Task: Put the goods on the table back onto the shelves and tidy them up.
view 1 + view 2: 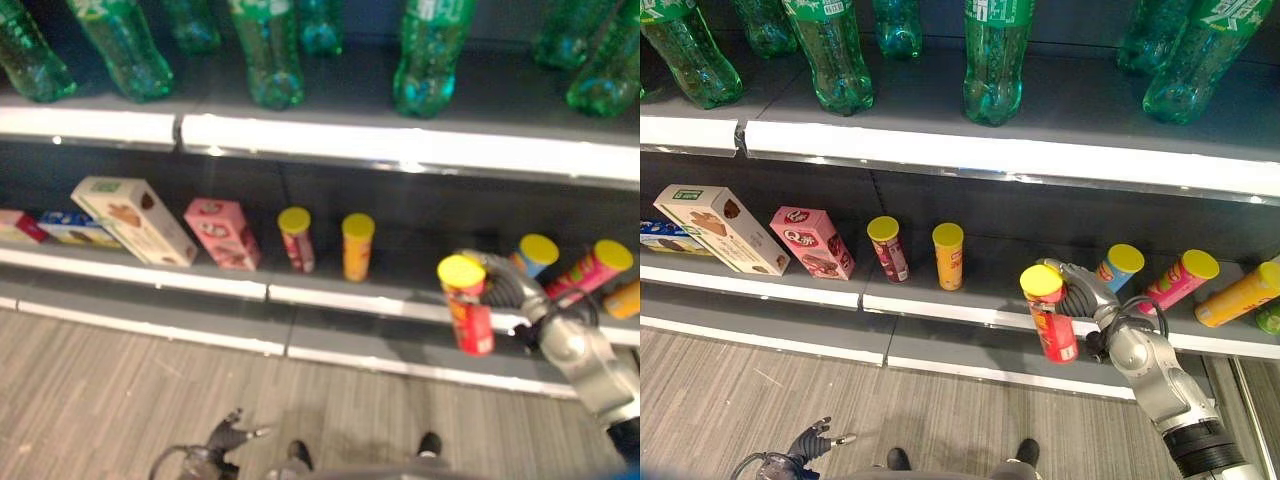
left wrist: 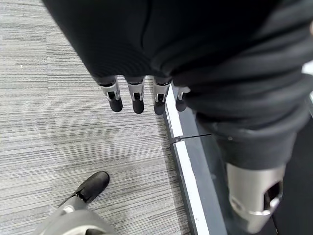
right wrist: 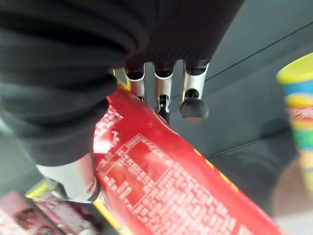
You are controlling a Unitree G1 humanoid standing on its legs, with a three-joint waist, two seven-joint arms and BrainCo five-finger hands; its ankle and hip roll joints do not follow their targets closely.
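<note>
The right hand [image 1: 1087,297] has its fingers curled around the red can [image 1: 1051,315], held nearly upright with its yellow lid on top, at the lower right of the frame just before the lower shelf [image 1: 940,300], while the left hand [image 1: 810,441] hangs relaxed and empty.

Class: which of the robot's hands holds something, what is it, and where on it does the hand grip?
The right hand grips the red chip can around its upper body, below the yellow lid. The left hand holds nothing.

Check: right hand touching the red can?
Touching. Right wrist view shows the right hand with fingers and thumb wrapped round the red can.
</note>
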